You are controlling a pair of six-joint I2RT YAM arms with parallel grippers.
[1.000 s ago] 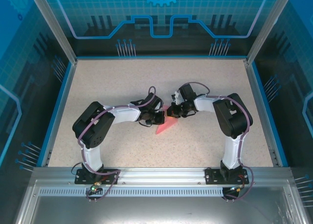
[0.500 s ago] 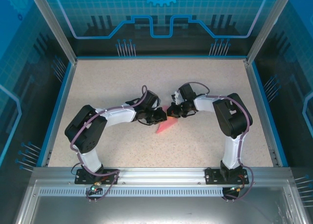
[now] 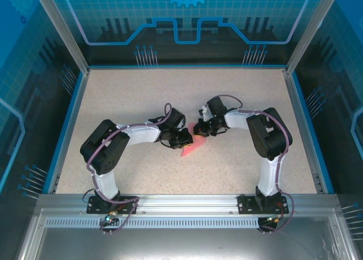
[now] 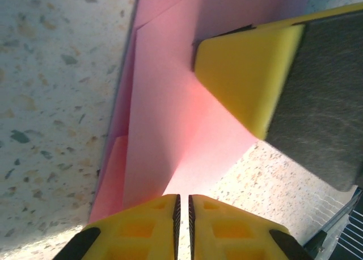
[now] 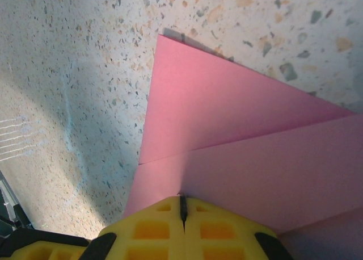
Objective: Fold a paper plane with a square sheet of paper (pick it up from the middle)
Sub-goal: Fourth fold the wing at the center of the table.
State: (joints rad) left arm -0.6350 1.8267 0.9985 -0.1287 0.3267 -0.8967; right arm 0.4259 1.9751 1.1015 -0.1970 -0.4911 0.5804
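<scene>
The pink-red sheet of paper [image 3: 190, 149] lies partly folded into a pointed shape on the speckled table, between the two grippers. My left gripper [image 3: 185, 138] is at its left edge. In the left wrist view its jaws [image 4: 182, 201] stand a narrow slit apart with bare table showing between them, and the paper [image 4: 164, 118] begins just beyond the tips. My right gripper [image 3: 200, 129] is at the paper's far end. Its jaws [image 5: 182, 202] are shut, with the paper [image 5: 227, 118] lying flat under them. One right finger [image 4: 244, 72] rests on the sheet.
The speckled table [image 3: 113, 95] is walled by blue rails [image 3: 68, 118] at the sides and an aluminium frame [image 3: 181, 206] at the near edge. Both arm elbows stick out sideways far from the paper.
The left jaws have parted slightly and hold no paper now. The left arm's elbow swung outward and back. The right gripper has stayed shut at the paper's far end.
</scene>
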